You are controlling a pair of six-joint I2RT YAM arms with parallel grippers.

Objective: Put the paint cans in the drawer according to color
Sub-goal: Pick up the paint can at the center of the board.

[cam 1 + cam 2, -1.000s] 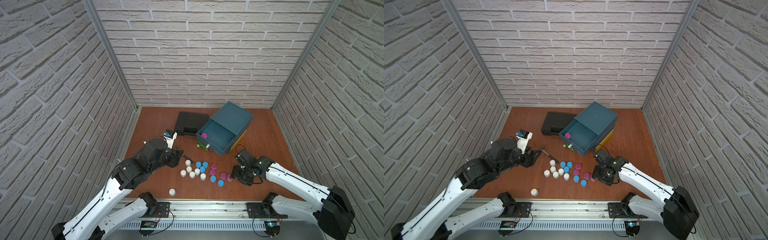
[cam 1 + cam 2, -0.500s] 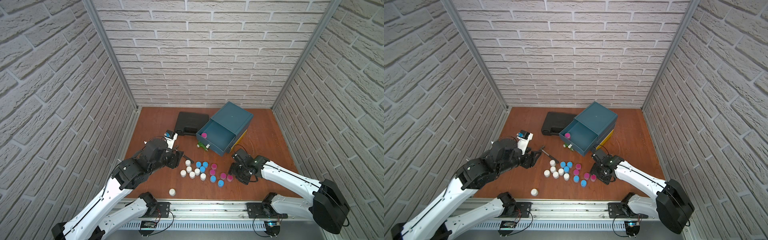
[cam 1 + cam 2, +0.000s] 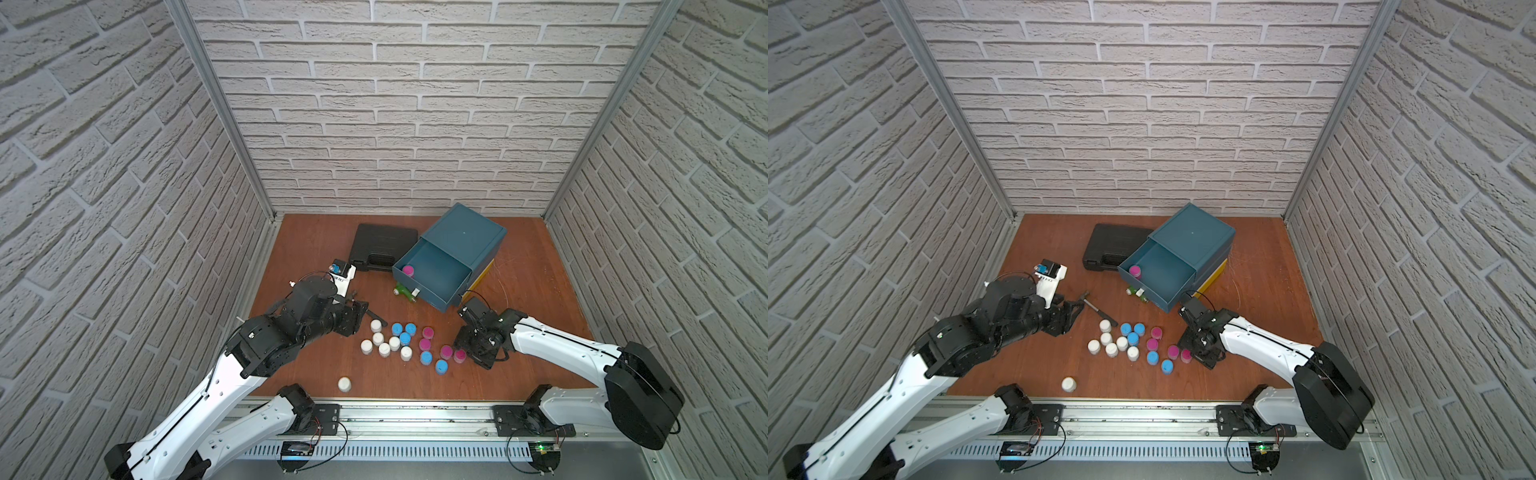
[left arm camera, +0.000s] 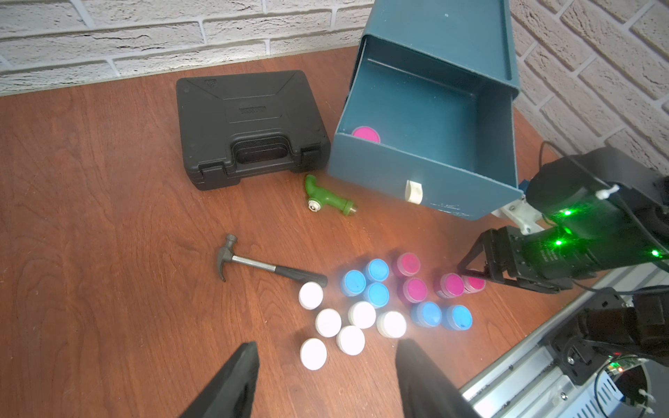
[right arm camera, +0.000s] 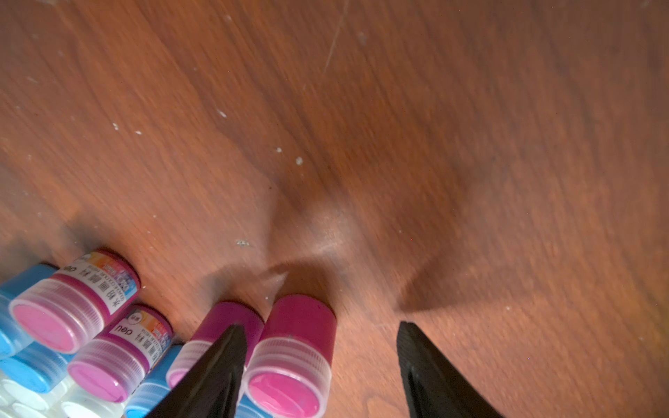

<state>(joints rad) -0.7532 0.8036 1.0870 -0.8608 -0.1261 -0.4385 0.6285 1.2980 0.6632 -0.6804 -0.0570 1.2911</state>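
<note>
The paint cans stand in a cluster on the table: white ones (image 3: 384,349), light blue ones (image 3: 405,338) and magenta ones (image 3: 426,344). One more magenta can (image 3: 408,271) sits in a corner of the open teal drawer (image 3: 428,293). My right gripper (image 5: 319,325) is open and low over the cluster's right end. It straddles the end magenta can (image 5: 295,347), with one finger (image 5: 217,365) still above it and its neighbour; the other finger stands clear of the can. My left gripper (image 4: 326,343) hangs open and empty just short of the white cans (image 4: 349,338).
A lone white can (image 3: 344,384) stands near the front rail. A hammer (image 4: 268,267) lies beside the cluster and a green toy drill (image 4: 325,197) lies before the drawer front. A black case (image 3: 380,247) sits left of the drawer cabinet (image 3: 465,232).
My right gripper has moved left to the magenta cans and now straddles the end one. The left arm has barely moved.
</note>
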